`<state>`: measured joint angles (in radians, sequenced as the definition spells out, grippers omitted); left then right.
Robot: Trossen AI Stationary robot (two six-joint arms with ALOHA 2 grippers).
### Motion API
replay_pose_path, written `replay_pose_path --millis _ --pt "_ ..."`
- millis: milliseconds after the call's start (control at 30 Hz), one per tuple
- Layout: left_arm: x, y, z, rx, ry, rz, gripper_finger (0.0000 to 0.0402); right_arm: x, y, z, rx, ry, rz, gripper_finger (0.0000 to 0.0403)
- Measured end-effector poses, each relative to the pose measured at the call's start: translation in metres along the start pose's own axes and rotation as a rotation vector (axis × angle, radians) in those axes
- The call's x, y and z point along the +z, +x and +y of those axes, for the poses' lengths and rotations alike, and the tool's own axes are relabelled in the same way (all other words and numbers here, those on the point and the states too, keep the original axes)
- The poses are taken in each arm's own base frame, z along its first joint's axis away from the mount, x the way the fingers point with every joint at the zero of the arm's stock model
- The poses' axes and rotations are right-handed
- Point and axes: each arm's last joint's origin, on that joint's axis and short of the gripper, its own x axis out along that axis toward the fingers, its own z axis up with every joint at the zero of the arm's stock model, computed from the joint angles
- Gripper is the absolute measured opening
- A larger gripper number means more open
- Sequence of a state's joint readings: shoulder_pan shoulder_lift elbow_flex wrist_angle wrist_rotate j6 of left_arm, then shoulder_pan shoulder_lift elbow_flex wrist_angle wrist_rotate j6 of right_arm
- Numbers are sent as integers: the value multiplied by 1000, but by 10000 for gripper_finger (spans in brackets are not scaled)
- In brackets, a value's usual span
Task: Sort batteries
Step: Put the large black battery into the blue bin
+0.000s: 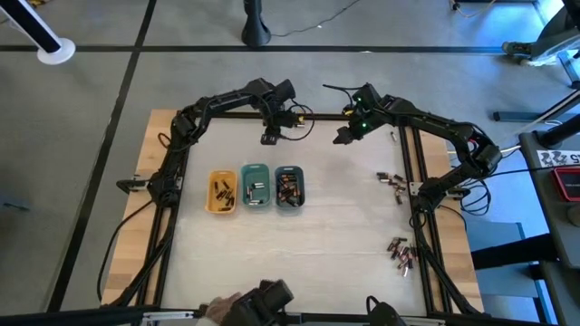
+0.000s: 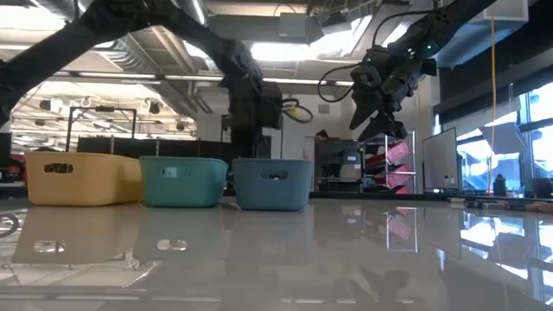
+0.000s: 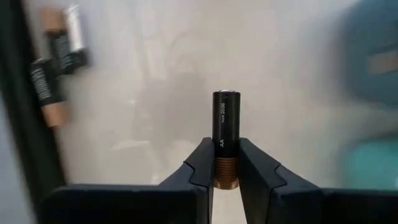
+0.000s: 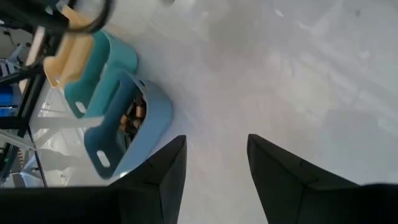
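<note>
My left gripper (image 3: pixel 226 163) pinches an AA battery (image 3: pixel 226 127) by its copper end, black end poking out past my fingertips. Beyond it, more batteries (image 3: pixel 57 70) lie blurred by the table's frame. My right gripper (image 4: pixel 214 165) hangs empty, fingers spread, above the table near the grey-blue tray (image 4: pixel 134 127), which holds what look like batteries.

We look down on a pale, glossy desk (image 1: pixel 317 244). Near its middle, slightly toward nine o'clock, three small trays stand in a row, close together: a yellow tray (image 1: pixel 221 193), a green tray (image 1: pixel 255 186), and a grey-blue tray (image 1: pixel 289 187). At three o'clock lies a cluster of loose batteries (image 1: pixel 391 180), and toward four o'clock a second cluster (image 1: pixel 401 254).
</note>
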<state>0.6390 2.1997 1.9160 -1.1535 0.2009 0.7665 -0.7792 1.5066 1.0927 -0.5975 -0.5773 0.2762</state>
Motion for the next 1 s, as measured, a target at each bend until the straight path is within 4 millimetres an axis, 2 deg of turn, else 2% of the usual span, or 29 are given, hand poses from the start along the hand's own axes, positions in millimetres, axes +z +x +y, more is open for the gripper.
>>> replay_pose_path --millis 100,367,567,667,867,1000 --pt "5 -14 -18 -82 -24 -24 36 4 0 1 9 -24 -32 172" --pt "35 -23 -70 -155 -41 -20 37 5 0 2 13 -112 -49 172" --pt "62 -10 -110 -167 20 -27 42 2 0 1 14 -166 -21 172" --pt "66 3 -122 -176 -5 -26 43 1 0 1 20 -193 -9 172" --pt "59 37 -126 -223 -118 -45 40 -2 0 0 15 -236 24 172" --pt "55 49 -124 -202 -159 -57 45 -4 0 0 13 -239 36 172"
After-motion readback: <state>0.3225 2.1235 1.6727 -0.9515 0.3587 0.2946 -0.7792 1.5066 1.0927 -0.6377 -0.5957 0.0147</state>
